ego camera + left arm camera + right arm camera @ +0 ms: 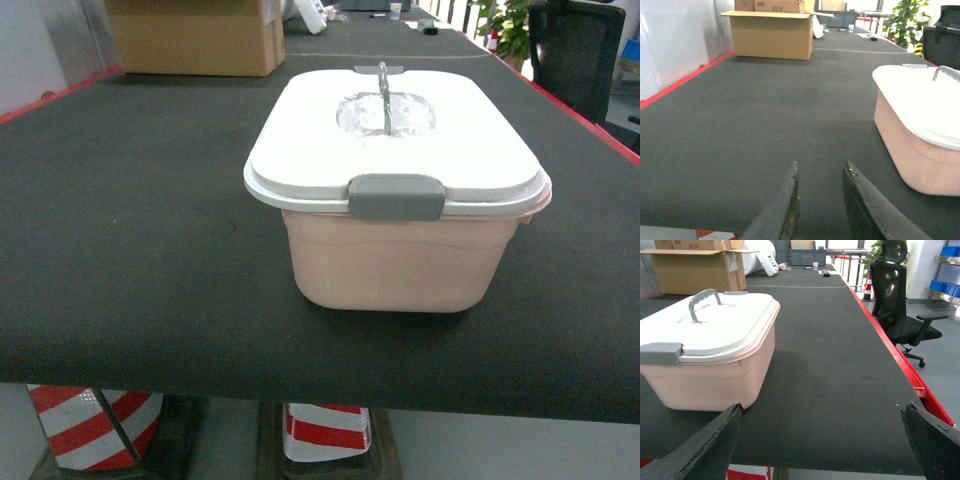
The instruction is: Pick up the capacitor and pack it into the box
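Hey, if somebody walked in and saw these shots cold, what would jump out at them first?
Most likely the pale pink box with its white lid shut and grey handle raised, sitting alone near the front edge of the dark table. Next, the brown cardboard carton at the far left. The left gripper and right gripper both hold nothing.

Lidded box [710, 347] beside wide-spread right tool [822, 440]

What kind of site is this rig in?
Probably a workshop or lab packing station: a long black-matted bench with red edging, cardboard cartons at the far end, an office chair and striped cones beneath.
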